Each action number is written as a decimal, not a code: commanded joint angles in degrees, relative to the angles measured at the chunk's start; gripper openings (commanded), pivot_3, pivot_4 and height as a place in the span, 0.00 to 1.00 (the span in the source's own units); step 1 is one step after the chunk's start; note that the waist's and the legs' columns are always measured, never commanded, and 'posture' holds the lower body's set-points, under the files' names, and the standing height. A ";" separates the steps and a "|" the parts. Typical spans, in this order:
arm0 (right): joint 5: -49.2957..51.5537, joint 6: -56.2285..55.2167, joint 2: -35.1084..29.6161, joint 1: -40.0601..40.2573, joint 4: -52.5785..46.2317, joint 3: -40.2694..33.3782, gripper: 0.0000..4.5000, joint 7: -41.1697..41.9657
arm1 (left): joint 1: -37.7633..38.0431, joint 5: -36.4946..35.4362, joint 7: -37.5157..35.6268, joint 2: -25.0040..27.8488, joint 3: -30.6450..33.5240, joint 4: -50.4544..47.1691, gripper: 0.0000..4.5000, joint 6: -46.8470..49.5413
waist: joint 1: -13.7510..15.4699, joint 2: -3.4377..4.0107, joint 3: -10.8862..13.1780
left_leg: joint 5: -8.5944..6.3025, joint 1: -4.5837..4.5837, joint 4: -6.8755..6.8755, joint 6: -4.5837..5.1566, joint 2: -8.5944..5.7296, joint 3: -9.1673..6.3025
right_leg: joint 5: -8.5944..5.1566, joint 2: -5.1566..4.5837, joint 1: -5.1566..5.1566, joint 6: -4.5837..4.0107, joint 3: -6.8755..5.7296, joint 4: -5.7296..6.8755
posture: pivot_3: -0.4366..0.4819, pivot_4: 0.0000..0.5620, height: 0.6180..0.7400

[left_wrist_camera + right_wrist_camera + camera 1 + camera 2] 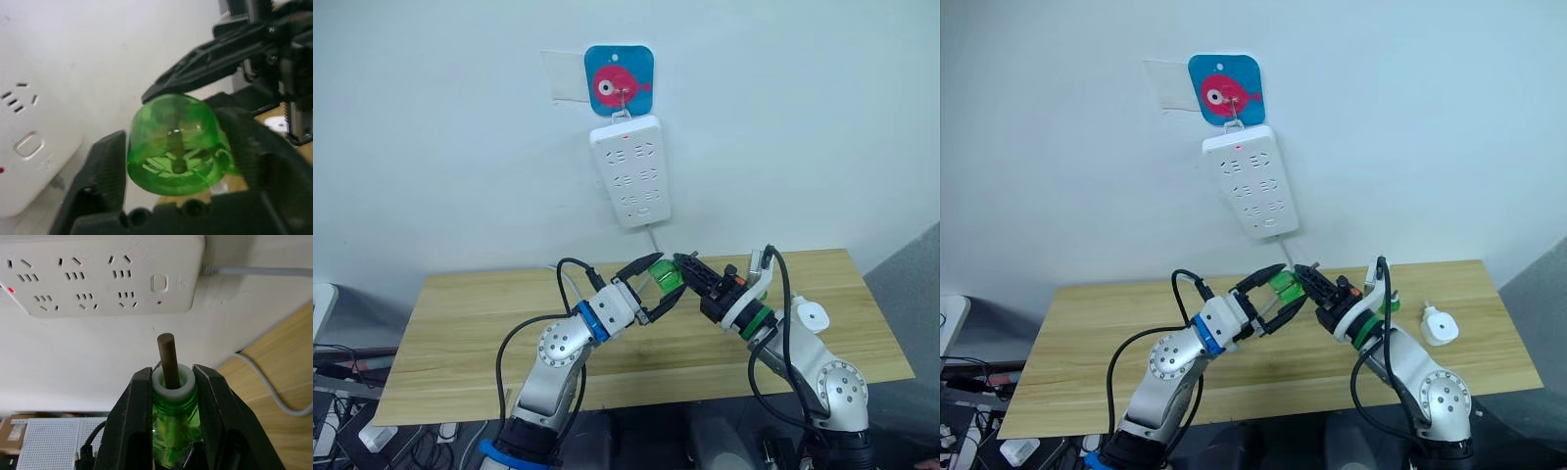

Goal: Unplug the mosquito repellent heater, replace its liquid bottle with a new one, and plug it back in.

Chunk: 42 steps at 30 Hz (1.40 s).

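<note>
A green liquid bottle (665, 275) with a white neck (171, 383) and a brown wick hangs above the table's back edge, between my two grippers. My right gripper (171, 378) is shut on the neck. From the other side my left gripper (178, 152) is open around the bottle's wide base, with a finger on either side. The mosquito repellent heater (1438, 324), white and rounded, lies unplugged on the table at the right, beyond my right arm.
A long white power strip (631, 179) with a red light hangs on the wall from a blue fish card (619, 84), just above the grippers. Its cable drops onto the wooden table (460, 323). Cables and boxes lie on the floor at the left.
</note>
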 commanded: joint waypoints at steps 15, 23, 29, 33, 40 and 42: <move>2.57 -1.20 -0.45 -0.48 -2.27 0.87 0.19 1.34 | -0.58 -1.70 -1.20 -0.60 -0.91 -0.50 0.51 -0.60 | -0.01 0.00 0.00 | 0.00 0.00 0.00 0.00 0.01 -0.01 | 0.00 0.00 0.00 0.00 0.00 0.00 | 0.37 0.38 1.00; 2.81 -1.73 -0.20 -0.74 -2.26 1.30 0.19 1.24 | -0.74 -1.82 -1.17 -0.68 -0.86 -0.35 0.51 -0.78 | -0.01 0.00 0.01 | 0.00 0.00 0.00 0.00 0.00 -0.01 | 0.00 0.00 0.00 0.00 0.01 -0.01 | 0.38 0.39 1.00; 2.81 -1.77 -0.27 -0.71 -2.37 1.48 0.19 1.25 | -0.85 -1.07 -0.53 -0.51 -0.86 -0.60 0.51 -0.41 | 0.00 0.00 0.01 | 0.00 0.00 -0.01 0.00 0.01 -0.01 | 0.00 0.00 0.00 0.00 0.01 -0.02 | 0.37 0.39 1.00; 1.57 -1.62 -0.85 -0.63 -2.47 1.45 0.19 1.63 | -0.84 -1.19 -0.57 -0.51 -0.93 -0.70 0.51 -0.22 | 0.00 0.00 0.01 | 0.00 0.00 -0.01 0.00 0.01 -0.01 | 0.00 0.00 0.00 0.00 0.01 -0.02 | 0.37 0.39 1.00; 1.99 -0.30 -4.71 0.66 -2.84 0.37 0.70 2.68 | -1.19 -1.59 -0.85 -0.43 -0.80 -0.44 0.51 0.10 | -0.01 0.00 0.02 | 0.00 0.00 -0.01 0.00 0.00 -0.01 | 0.00 0.00 0.01 0.00 0.01 -0.03 | 0.36 0.39 1.00; 2.09 0.24 -6.35 1.02 -2.85 0.13 0.85 2.82 | -1.36 -1.69 -1.03 -0.37 -0.74 -0.23 0.51 0.10 | 0.00 0.00 0.02 | 0.00 0.00 -0.01 0.00 0.00 -0.01 | 0.00 0.00 0.02 0.00 0.00 -0.04 | 0.36 0.39 1.00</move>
